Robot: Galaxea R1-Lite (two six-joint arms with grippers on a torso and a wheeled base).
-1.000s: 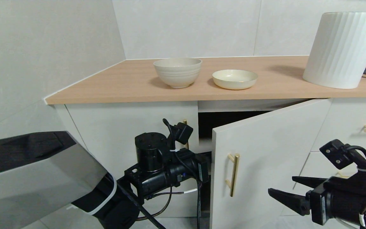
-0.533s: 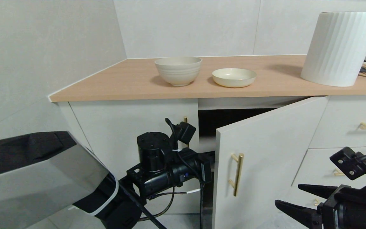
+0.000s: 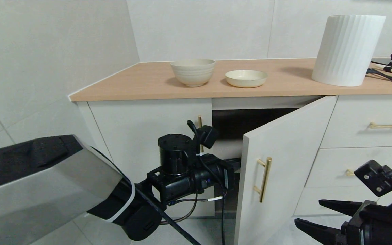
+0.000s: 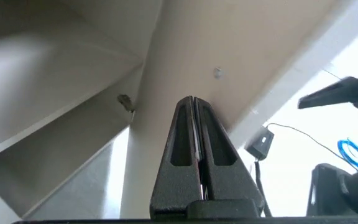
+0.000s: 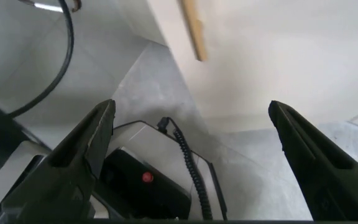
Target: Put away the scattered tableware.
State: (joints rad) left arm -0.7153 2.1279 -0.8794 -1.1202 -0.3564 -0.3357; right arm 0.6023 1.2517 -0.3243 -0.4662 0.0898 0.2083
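A cream ribbed bowl (image 3: 192,71) and a shallow cream dish (image 3: 246,78) stand side by side on the wooden countertop (image 3: 141,85). Below them a white cabinet door (image 3: 284,160) with a gold handle (image 3: 263,179) stands ajar, dark space behind it. My left arm's wrist (image 3: 189,177) reaches into the gap at the door's free edge. My left gripper (image 4: 192,99) is shut and empty, its tip against the door's inner face (image 4: 185,56). My right gripper (image 3: 308,212) hangs open and empty low in front of the drawers, right of the door; the right wrist view shows its spread fingers (image 5: 92,137) near the gold handle (image 5: 192,31).
A tall white ribbed cylinder (image 3: 347,51) stands on the counter's right part, with dark utensils (image 3: 391,66) beyond it. Drawers with gold handles (image 3: 388,125) lie right of the open door. A shut cabinet door (image 3: 148,136) and a tiled wall (image 3: 46,51) close the left side.
The head view has drawn back and shifted. The cabinet door has swung wider open, with my left arm following its edge to the right. My right gripper sits lower in the picture.
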